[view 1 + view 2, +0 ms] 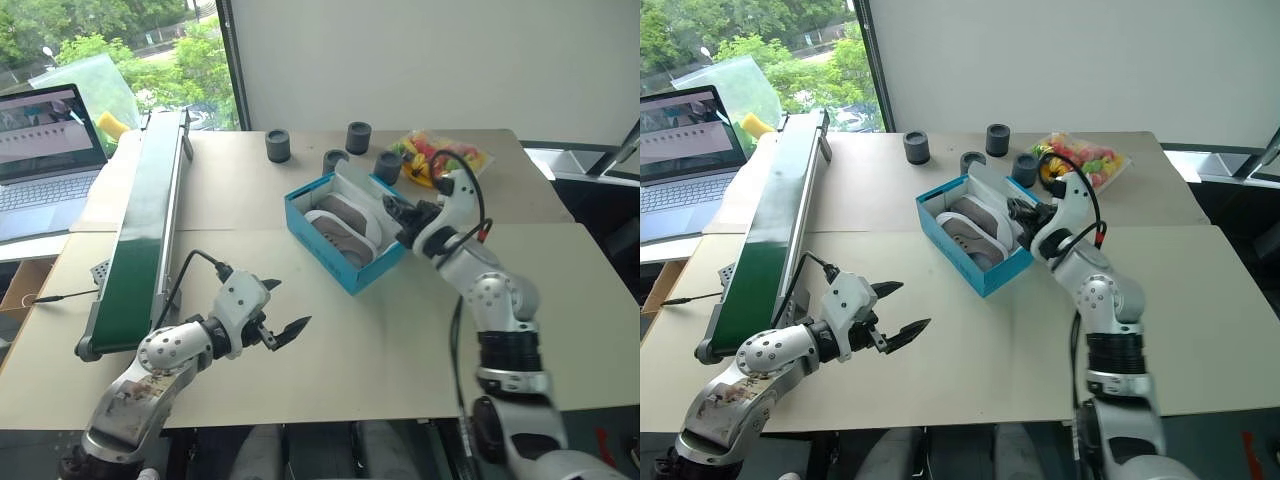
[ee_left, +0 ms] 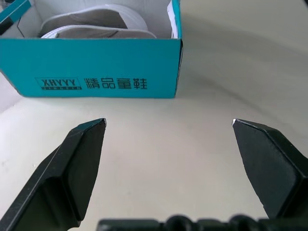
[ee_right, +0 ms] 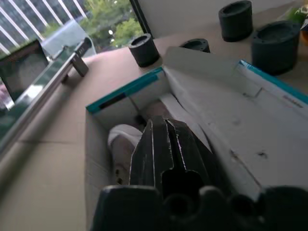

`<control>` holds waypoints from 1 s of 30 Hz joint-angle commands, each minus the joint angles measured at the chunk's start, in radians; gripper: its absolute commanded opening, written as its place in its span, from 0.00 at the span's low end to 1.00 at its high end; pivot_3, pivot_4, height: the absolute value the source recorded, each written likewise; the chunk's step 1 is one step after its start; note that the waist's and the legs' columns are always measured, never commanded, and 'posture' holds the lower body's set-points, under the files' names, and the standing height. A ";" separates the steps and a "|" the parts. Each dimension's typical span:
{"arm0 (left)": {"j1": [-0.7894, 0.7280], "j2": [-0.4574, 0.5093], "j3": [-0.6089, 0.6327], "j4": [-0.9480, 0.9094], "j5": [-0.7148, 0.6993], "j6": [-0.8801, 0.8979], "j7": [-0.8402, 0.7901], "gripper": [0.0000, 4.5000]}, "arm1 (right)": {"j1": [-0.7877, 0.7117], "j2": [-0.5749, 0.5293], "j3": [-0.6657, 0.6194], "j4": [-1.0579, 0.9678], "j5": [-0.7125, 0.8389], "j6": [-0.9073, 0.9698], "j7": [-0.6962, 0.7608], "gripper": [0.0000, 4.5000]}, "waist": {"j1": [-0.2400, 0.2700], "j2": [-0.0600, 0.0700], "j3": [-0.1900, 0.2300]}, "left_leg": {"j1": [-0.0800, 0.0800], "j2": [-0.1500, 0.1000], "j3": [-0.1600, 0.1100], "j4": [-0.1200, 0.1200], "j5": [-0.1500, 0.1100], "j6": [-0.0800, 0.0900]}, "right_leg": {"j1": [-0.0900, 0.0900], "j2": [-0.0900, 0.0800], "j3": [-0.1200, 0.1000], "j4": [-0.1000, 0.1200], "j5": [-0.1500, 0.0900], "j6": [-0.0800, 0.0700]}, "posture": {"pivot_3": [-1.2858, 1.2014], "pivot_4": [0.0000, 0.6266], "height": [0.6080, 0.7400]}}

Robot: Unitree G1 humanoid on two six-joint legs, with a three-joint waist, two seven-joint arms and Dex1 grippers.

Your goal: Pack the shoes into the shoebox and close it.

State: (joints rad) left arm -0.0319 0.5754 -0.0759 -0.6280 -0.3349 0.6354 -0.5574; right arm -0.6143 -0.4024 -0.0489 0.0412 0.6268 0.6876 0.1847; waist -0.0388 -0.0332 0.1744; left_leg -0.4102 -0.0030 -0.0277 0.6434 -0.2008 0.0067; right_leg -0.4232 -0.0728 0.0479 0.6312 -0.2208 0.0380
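Observation:
The turquoise shoebox (image 1: 352, 268) stands open near the table's middle. Both light grey shoes (image 1: 340, 228) lie side by side inside it. Its white-lined lid (image 1: 362, 184) leans up along the far side. My right gripper (image 1: 396, 212) is shut with nothing between its fingers, and hovers over the box's right end, just in front of the lid (image 3: 231, 110) and above a shoe (image 3: 124, 139). My left gripper (image 1: 292, 302) is open over bare table in front and to the left of the box, its fingers pointing at the lettered side (image 2: 96, 67).
A long green conveyor (image 1: 145, 220) runs along the left, with a laptop (image 1: 45, 150) beyond it. Several dark grey cylinders (image 1: 278, 145) and a bag of colourful items (image 1: 445, 155) sit behind the box. The table seam runs under the box.

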 commanded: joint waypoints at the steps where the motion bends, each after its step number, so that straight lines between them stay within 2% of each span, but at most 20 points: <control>1: 0.002 -0.004 0.011 -0.050 -0.004 -0.006 0.010 1.00 | -0.001 -0.081 0.024 -0.043 -0.068 0.003 0.105 0.00 | -0.003 0.000 0.000 | 0.000 0.000 0.000 0.000 0.000 0.000 | 0.000 0.000 0.000 0.000 0.000 0.000 | 0.52 0.24 0.93; 5: 0.002 -0.006 0.015 -0.048 -0.007 -0.002 0.016 1.00 | -0.020 -0.159 -0.018 -0.120 0.012 0.056 0.258 0.00 | -0.003 0.000 0.000 | 0.000 0.000 0.001 0.000 0.000 0.000 | 0.000 0.000 0.001 0.000 0.000 0.000 | 0.52 0.24 0.93; 8: -0.001 -0.005 0.016 -0.047 -0.009 0.000 0.018 1.00 | -0.019 -0.172 -0.009 -0.152 0.017 0.074 0.314 0.00 | -0.004 0.000 0.000 | 0.001 0.001 0.000 0.000 0.000 0.000 | 0.001 0.001 0.001 0.000 0.000 0.000 | 0.52 0.24 0.93; 12: -0.007 -0.003 0.018 -0.042 -0.011 0.002 0.020 1.00 | 0.001 -0.238 0.107 -0.153 -0.103 0.056 0.394 0.00 | 0.000 0.000 0.000 | 0.001 0.001 0.000 0.001 0.000 0.000 | 0.002 0.000 0.000 -0.001 0.000 0.000 | 0.52 0.24 0.93; 17: -0.005 0.000 0.024 -0.046 -0.012 0.007 0.023 1.00 | -0.003 -0.317 0.180 -0.152 -0.198 0.075 0.452 0.00 | 0.004 0.000 0.000 | 0.000 0.000 0.000 0.001 0.000 0.000 | 0.001 0.000 0.000 -0.001 0.000 0.000 | 0.52 0.24 0.93; 21: 0.000 -0.003 0.025 -0.055 -0.012 0.013 0.028 1.00 | -0.035 -0.370 0.300 -0.076 -0.358 0.094 0.447 0.00 | 0.006 0.000 0.000 | 0.001 0.000 0.000 0.001 0.000 0.000 | 0.001 0.000 0.000 -0.001 0.000 0.000 | 0.52 0.24 0.93; 25: 0.002 -0.006 0.029 -0.061 -0.012 0.020 0.032 1.00 | -0.077 -0.356 0.389 0.012 -0.483 0.122 0.428 0.00 | 0.005 0.000 0.000 | 0.001 0.000 0.001 0.001 0.000 0.000 | 0.001 0.000 0.000 -0.001 0.000 0.000 | 0.52 0.24 0.93; 30: 0.000 -0.009 0.028 -0.068 -0.016 0.028 0.040 1.00 | -0.171 -0.267 0.498 0.262 -0.670 0.042 0.355 0.00 | -0.001 0.000 0.000 | 0.001 0.000 0.001 0.001 0.000 0.000 | 0.001 0.000 0.000 -0.001 0.000 0.000 | 0.52 0.24 0.93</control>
State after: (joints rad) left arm -0.0286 0.5679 -0.0573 -0.6549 -0.3430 0.6605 -0.5230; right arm -0.7519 -0.6819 0.4304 0.2363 0.0311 0.7836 0.5793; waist -0.0395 -0.0336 0.1742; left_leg -0.4088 -0.0031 -0.0265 0.6443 -0.2009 0.0068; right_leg -0.4217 -0.0731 0.0483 0.6304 -0.2204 0.0379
